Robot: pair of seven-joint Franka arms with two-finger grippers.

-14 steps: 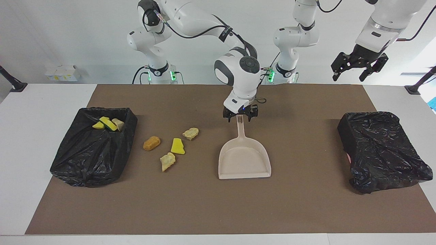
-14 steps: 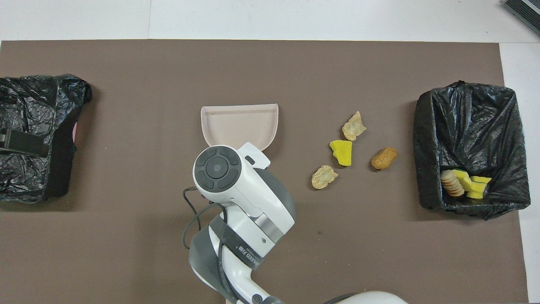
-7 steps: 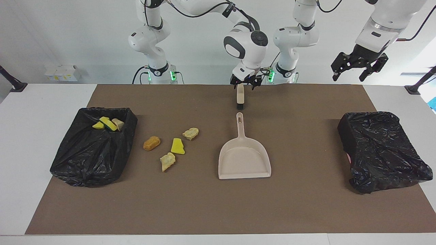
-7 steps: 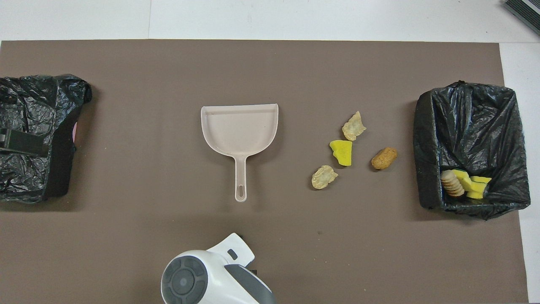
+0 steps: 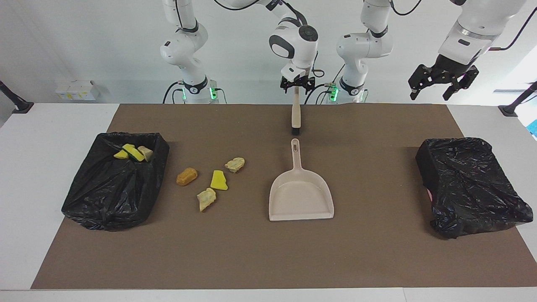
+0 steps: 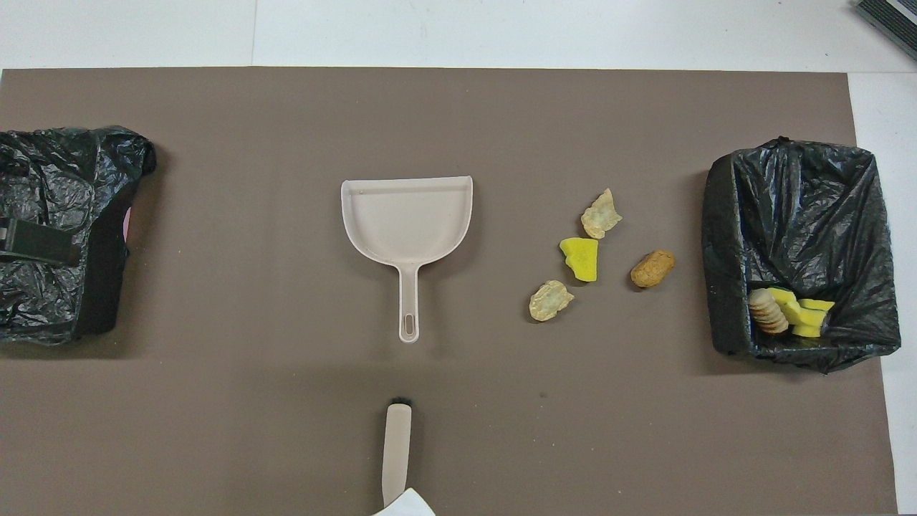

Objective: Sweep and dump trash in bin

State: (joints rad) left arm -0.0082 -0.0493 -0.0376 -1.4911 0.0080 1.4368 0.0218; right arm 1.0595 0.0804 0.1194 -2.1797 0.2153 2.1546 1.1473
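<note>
Both grippers, right gripper (image 5: 297, 84) over the brush (image 5: 295, 118) and left gripper (image 5: 443, 81) waiting, have spread jaws; next comes gripping the brush.

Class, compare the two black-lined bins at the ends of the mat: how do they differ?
The bin at the right arm's end stands with its mouth open; the bin at the left arm's end is covered by crumpled plastic. The first holds yellow and tan trash; no trash shows in the second. Both have black liners and sit on the brown mat.
</note>
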